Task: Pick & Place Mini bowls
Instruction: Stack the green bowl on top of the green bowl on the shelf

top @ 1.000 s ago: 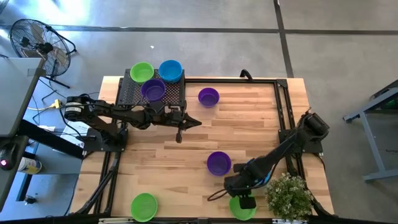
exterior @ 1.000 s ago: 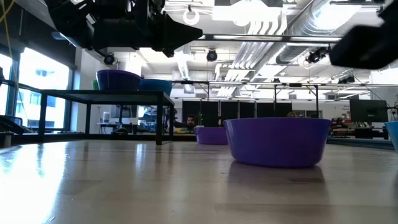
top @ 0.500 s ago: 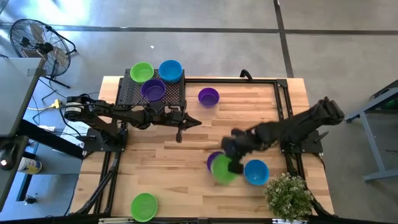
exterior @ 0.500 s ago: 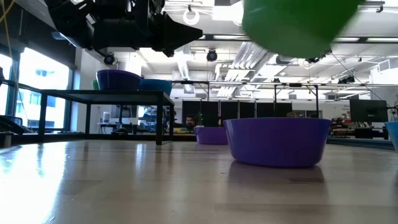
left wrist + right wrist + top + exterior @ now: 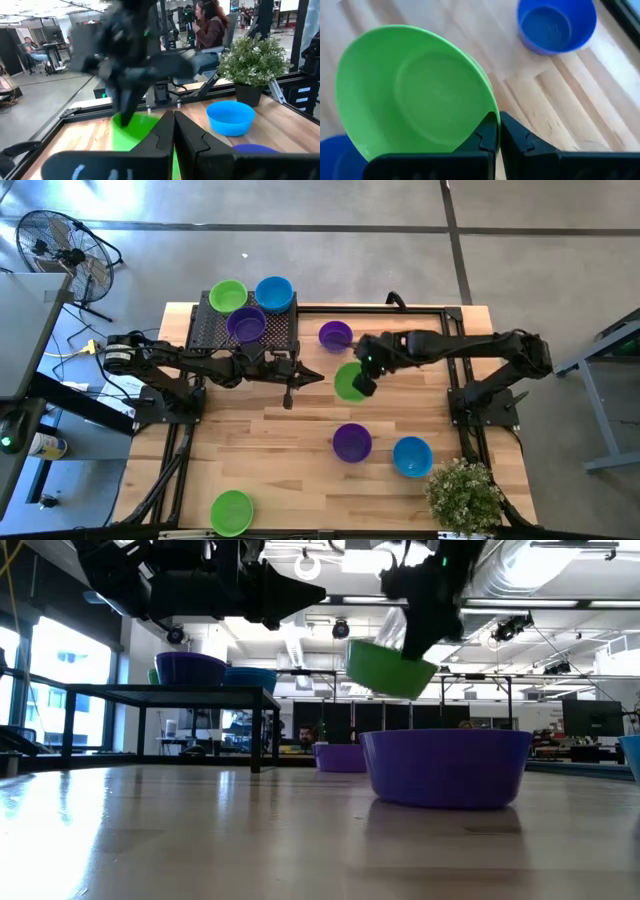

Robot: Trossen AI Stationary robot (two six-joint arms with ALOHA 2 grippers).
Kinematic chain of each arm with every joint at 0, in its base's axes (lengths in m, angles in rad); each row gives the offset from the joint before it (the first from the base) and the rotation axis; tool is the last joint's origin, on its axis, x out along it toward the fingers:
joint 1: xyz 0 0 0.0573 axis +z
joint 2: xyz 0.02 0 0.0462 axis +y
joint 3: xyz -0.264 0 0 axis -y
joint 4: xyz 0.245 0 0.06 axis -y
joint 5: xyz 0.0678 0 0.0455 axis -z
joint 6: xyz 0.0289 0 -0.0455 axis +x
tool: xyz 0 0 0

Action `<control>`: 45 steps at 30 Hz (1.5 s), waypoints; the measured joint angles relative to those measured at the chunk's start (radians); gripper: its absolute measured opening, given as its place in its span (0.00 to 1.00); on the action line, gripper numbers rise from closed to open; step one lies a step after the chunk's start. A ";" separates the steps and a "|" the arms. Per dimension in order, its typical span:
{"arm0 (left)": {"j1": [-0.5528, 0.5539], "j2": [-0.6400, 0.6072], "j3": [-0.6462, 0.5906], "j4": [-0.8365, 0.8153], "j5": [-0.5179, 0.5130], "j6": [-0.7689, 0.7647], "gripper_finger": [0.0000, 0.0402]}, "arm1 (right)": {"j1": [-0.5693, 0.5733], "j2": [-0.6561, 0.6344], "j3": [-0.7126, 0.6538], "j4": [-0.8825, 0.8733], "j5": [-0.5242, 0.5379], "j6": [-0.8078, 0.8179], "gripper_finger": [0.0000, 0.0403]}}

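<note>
My right gripper (image 5: 366, 384) hangs over the table's middle, shut on a lime green mini bowl (image 5: 349, 382) that is in the air, as the low view (image 5: 390, 668) also shows. My left gripper (image 5: 318, 377) points level toward the table's right, shut and empty, just left of that bowl. A green (image 5: 228, 296), a blue (image 5: 274, 293) and a purple bowl (image 5: 246, 325) stand on the black mesh rack (image 5: 222, 338). On the wood stand two purple bowls (image 5: 335, 335) (image 5: 352, 442), a blue one (image 5: 411, 456) and a green one (image 5: 232, 511). My right gripper pinches the green bowl's rim (image 5: 489, 107) at one spot, one finger inside the bowl and one outside its wall. The fingers slant down from the table's right side. The bowl hangs below them, tilted and clear of the table.
A potted plant (image 5: 465, 495) stands at the near right corner. A black frame rail (image 5: 452, 350) runs along the far and right sides of the table. Bare wood lies between the rack and the near purple bowl. People sit beyond the table in the left wrist view.
My right gripper has swung from the near right corner beside the plant up and toward the far edge and the table's middle, turning as it went. The green bowl has gone with it, lifted clear of the table and now tilted.
</note>
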 joint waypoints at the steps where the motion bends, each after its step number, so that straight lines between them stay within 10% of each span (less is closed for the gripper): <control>1: 0.000 0.000 0.000 0.000 0.000 0.000 0.00 | -0.026 0.000 -0.034 0.038 -0.016 0.001 0.00; 10: 0.000 0.000 0.000 0.000 0.001 0.003 0.00 | -0.166 0.003 -0.302 0.441 -0.114 0.178 0.01; 30: 0.000 0.000 0.000 -0.009 0.003 0.029 0.00 | -0.069 0.173 -0.304 0.632 -0.124 0.257 0.07; 45: -0.009 0.000 0.024 -0.137 -0.002 0.007 0.00 | 0.018 0.015 -0.367 0.695 -0.004 -0.045 0.03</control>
